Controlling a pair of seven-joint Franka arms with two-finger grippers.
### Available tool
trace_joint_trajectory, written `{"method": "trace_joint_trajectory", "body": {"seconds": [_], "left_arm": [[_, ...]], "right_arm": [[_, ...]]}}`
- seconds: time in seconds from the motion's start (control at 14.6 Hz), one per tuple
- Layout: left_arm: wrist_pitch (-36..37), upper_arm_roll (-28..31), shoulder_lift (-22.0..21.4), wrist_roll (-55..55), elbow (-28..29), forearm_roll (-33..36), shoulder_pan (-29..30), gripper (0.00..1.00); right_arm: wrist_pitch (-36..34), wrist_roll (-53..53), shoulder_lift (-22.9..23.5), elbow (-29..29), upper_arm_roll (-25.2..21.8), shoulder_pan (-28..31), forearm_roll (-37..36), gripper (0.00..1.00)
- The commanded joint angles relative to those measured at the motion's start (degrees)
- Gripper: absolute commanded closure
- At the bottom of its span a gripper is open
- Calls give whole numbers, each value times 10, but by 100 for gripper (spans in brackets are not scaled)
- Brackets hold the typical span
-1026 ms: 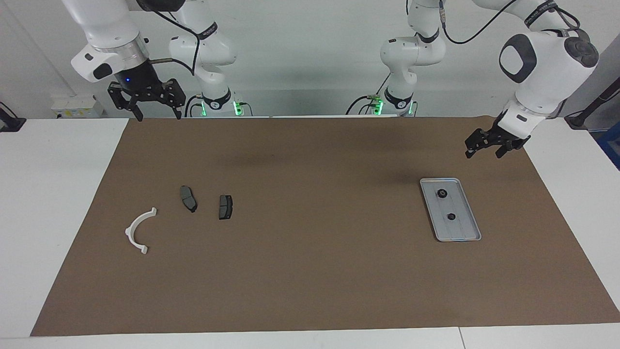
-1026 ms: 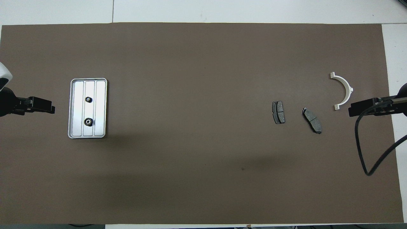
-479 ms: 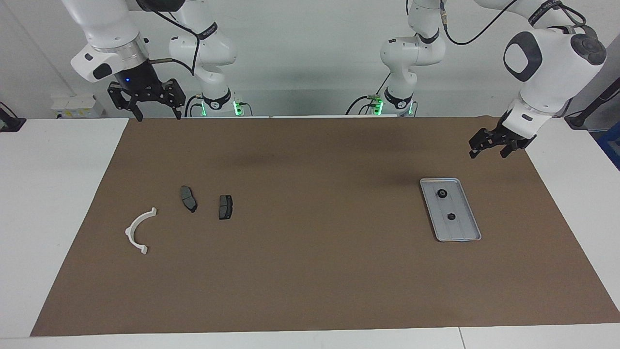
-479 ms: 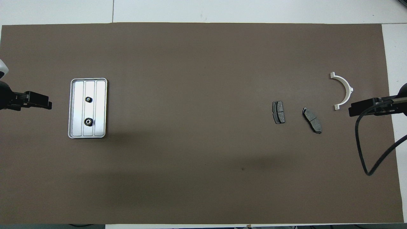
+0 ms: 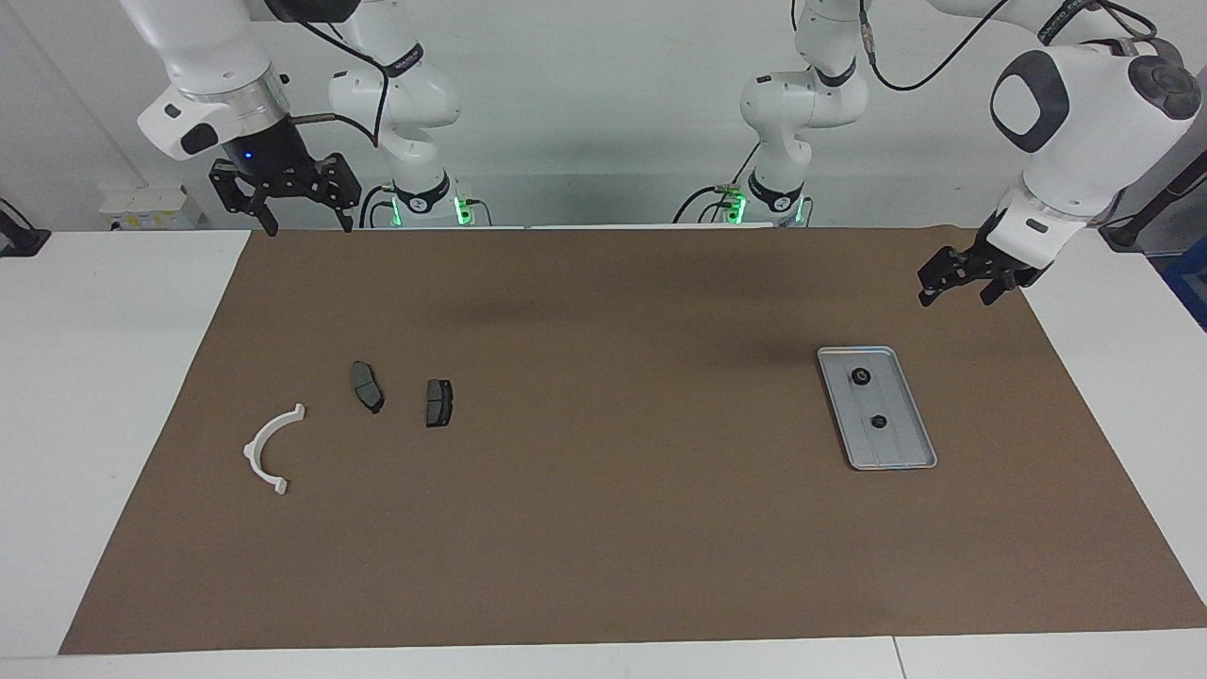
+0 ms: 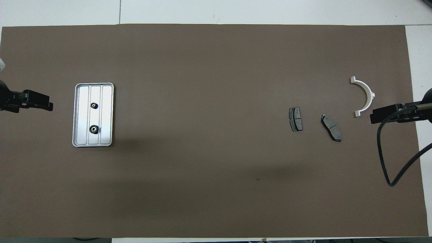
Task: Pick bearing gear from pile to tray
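Note:
The silver tray lies toward the left arm's end of the table. Two small black bearing gears sit in it. The pile lies toward the right arm's end: a white half-ring and two dark brake pads. My left gripper hangs open and empty over the mat beside the tray. My right gripper waits open and raised over the mat's edge at its own end.
A brown mat covers most of the white table. A black cable loops down from the right arm over the mat's edge.
My left gripper has drawn away from the tray toward its own end of the table, rising slightly. The right arm and all parts stay still.

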State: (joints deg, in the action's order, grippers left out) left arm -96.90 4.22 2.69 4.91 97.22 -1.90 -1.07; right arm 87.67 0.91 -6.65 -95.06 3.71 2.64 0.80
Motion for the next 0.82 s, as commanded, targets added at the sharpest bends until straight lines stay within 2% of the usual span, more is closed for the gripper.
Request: {"method": "trace_joint_trajectory", "body": {"seconds": [0.0,0.27,0.48,0.75], "left_arm": [[15,-1,10,-17,-18,10,-3,0],[30,-1,0,-16,-18,10,-3,0],[70,-14,-21,-16,-12,11,1,0],[53,-19,-25,-18,0,11,4,0]], "right_arm": [[7,11,-2,-3,6,12,4,0],[8,11,-2,-3,6,11,4,0],[8,11,-2,-3,6,11,4,0],[8,12,-2,-3,6,11,4,0]]}}
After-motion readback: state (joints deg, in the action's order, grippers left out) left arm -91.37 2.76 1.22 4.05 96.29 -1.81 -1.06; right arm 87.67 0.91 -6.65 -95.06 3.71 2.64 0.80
